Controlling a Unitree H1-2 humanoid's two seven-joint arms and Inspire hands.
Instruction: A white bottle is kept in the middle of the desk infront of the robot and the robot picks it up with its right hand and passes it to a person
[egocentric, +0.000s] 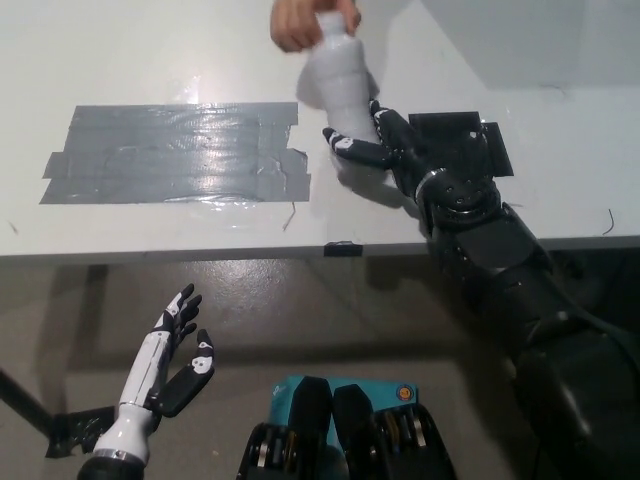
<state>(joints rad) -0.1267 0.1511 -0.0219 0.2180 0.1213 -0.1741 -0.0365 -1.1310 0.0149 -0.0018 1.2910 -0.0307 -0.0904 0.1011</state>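
- The white left hand hangs below the desk's near edge at the lower left, fingers spread and holding nothing; it is far from the work.
- A patch of grey tape lies flat on the desk, in its left half and nearer the front edge than the back.
- A person's hand reaches in over the far edge and closes around the neck and cap end of the white bottle.
- The bottle sits above the middle of the desk, right of the tape, its long axis tilted with the cap end leaning up and away toward the person.
- The black right hand is around the bottle's lower part. Its fingers look loosened and partly spread; the blur makes it hard to say whether they touch the base, but they do not seem to clamp it.
- The bottle's lower part is still between the right hand's thumb and fingers, so the release probably only needs the fingers clear of the base before the arm draws back.
- A black plate lies on the desk under the right wrist.
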